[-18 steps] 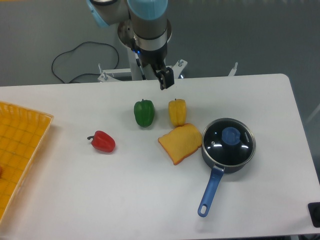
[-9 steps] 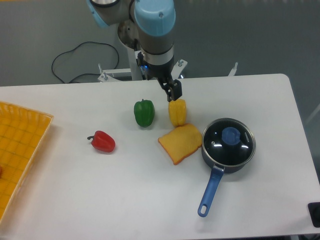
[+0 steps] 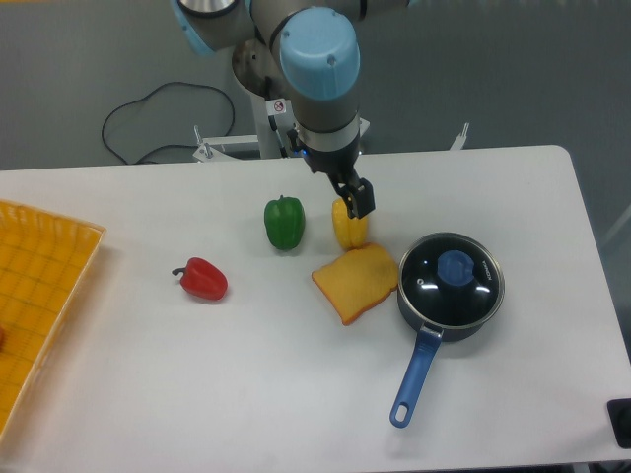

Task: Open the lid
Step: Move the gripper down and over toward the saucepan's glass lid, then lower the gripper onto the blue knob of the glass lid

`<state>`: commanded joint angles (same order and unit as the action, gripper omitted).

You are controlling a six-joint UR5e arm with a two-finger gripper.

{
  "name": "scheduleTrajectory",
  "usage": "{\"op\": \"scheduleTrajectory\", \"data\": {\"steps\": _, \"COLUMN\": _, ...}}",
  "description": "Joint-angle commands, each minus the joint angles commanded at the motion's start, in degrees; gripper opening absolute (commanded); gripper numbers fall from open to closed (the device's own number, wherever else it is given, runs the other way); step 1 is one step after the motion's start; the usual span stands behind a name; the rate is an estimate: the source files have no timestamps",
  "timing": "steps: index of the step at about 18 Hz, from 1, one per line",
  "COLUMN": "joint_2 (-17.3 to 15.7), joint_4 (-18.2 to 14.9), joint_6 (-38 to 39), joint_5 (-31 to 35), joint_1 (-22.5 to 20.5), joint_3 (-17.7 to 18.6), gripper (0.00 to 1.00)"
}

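The lid [image 3: 452,278], a round glass disc with a thin metal rim and a blue knob [image 3: 455,266] at its centre, sits closed on the dark saucepan [image 3: 449,325] at the right of the table. The pan's long blue handle [image 3: 414,377] points toward the front. My gripper [image 3: 358,202] hangs over the yellow pepper [image 3: 347,227], up and to the left of the lid, apart from it. It holds nothing, and its fingers are too close together and dark to tell whether they are open.
A green pepper [image 3: 284,223] and a red pepper [image 3: 203,280] lie left of the gripper. A slice of toast [image 3: 356,282] lies right beside the pan's left side. An orange tray [image 3: 35,296] sits at the left edge. A black cable [image 3: 148,118] lies behind the table.
My gripper has moved right and toward the front, from behind the peppers to over the yellow pepper, nearer the pan. The lid and other objects have not moved.
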<state>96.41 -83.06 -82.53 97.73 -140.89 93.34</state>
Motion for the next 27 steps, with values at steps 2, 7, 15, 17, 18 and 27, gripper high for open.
{"op": "scheduleTrajectory", "data": {"steps": 2, "joint_2": 0.79, "joint_4": 0.35, "joint_6": -2.27, "joint_5": 0.00, "joint_1": -0.52, "joint_3": -0.09, "gripper": 1.00}}
{"op": "scheduleTrajectory", "data": {"steps": 7, "joint_2": 1.49, "joint_4": 1.05, "joint_6": -11.24, "joint_5": -0.09, "joint_1": -3.77, "joint_3": -0.09, "gripper": 1.00}}
{"op": "scheduleTrajectory", "data": {"steps": 15, "joint_2": 5.89, "joint_4": 9.13, "joint_6": -14.33, "joint_5": -0.26, "joint_1": -5.27, "joint_3": -0.61, "gripper": 1.00}}
{"op": "scheduleTrajectory", "data": {"steps": 17, "joint_2": 6.68, "joint_4": 9.84, "joint_6": -16.51, "joint_5": -0.26, "joint_1": -6.06, "joint_3": -0.70, "gripper": 1.00}}
{"op": "scheduleTrajectory", "data": {"steps": 18, "joint_2": 7.29, "joint_4": 9.84, "joint_6": -18.18, "joint_5": -0.44, "joint_1": -6.76, "joint_3": -0.96, "gripper": 1.00}}
{"op": "scheduleTrajectory", "data": {"steps": 27, "joint_2": 11.86, "joint_4": 11.77, "joint_6": -35.15, "joint_5": -0.53, "joint_1": -11.51, "joint_3": -4.57, "gripper": 1.00}}
